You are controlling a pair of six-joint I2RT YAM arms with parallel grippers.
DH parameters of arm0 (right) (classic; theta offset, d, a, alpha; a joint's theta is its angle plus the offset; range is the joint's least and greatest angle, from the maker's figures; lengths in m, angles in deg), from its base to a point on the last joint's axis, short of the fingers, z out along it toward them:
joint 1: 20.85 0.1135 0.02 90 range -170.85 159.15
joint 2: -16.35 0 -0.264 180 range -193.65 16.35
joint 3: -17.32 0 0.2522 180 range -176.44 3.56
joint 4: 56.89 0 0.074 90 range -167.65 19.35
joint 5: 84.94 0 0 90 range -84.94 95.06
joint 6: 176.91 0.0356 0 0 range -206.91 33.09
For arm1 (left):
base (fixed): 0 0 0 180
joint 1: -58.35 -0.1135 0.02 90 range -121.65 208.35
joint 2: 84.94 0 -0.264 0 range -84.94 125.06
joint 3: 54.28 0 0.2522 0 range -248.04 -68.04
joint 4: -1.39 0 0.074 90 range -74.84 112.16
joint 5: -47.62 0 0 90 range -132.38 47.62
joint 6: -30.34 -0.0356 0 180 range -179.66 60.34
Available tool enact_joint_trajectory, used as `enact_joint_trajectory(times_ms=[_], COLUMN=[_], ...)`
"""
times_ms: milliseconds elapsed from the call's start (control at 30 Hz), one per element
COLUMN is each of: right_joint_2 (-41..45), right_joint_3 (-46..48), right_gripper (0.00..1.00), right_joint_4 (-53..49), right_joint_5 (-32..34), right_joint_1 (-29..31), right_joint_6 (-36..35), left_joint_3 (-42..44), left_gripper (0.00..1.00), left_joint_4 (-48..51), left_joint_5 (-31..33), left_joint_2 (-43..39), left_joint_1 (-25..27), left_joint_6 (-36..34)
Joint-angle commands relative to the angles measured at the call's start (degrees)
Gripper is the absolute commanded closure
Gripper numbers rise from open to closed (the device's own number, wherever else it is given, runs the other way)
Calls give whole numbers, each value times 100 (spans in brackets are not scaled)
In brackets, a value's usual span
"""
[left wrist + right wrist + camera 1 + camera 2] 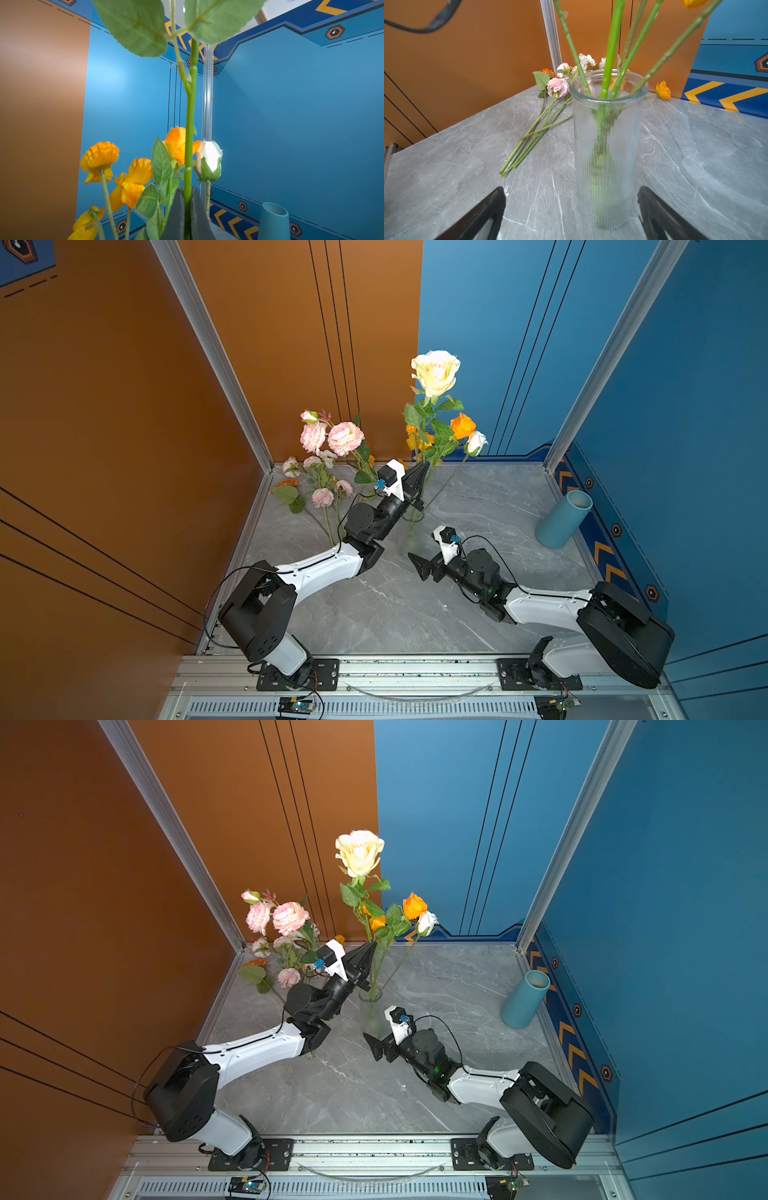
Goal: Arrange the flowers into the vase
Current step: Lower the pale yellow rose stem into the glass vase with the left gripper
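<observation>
Marble tabletop (415, 614): left gripper (424, 467) pinches rose stem (190, 124) (above vase (607, 162)).

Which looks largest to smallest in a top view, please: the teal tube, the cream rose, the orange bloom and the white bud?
1. teal tube
2. cream rose, though nearer the camera
3. orange bloom and white bud look alike

We find no legible text, number, brand or label in any view. The only signs are yellow chevron markings (695, 91) and hexagon emblems (335, 31) on the dark-blue trim (301, 21) of the blue wall panels (291, 124). The white mark inside each emblem is too small to read.
</observation>
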Motion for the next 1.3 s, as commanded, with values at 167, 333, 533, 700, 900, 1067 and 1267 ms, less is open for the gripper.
enact_joint_trajectory(times_ms=[167, 333, 533, 700, 900, 1067, 1267], right_joint_2=[-93, -127, -180, -237, -248, -283, -324], right_joint_3=[-77, -84, -92, -109, -110, -119, -128], right_gripper=[0, 0, 0, 0, 0, 0, 0], right_joint_4=[85, 97, 114, 148, 161, 176, 193], right_joint_5=[-87, -91, -109, -132, -145, -161, -178], right_joint_1=[-39, -38, -39, -38, -34, -36, -38], right_joint_6=[55, 49, 62, 79, 86, 99, 108], left_joint_3=[532, 773, 860, 1045, 1280, 1434, 1514], left_gripper=[100, 100, 91, 90, 84, 80, 68], left_joint_4=[-355, -362, -568, -1015, -1038, -956, -825], left_joint_5=[46, -85, -402, -499, -612, -649, -723], left_joint_2=[-125, -36, 233, 423, 387, 281, 155], left_joint_1=[39, -22, -122, -175, -184, -184, -172], left_joint_6=[111, 107, 236, 429, 514, 538, 608])
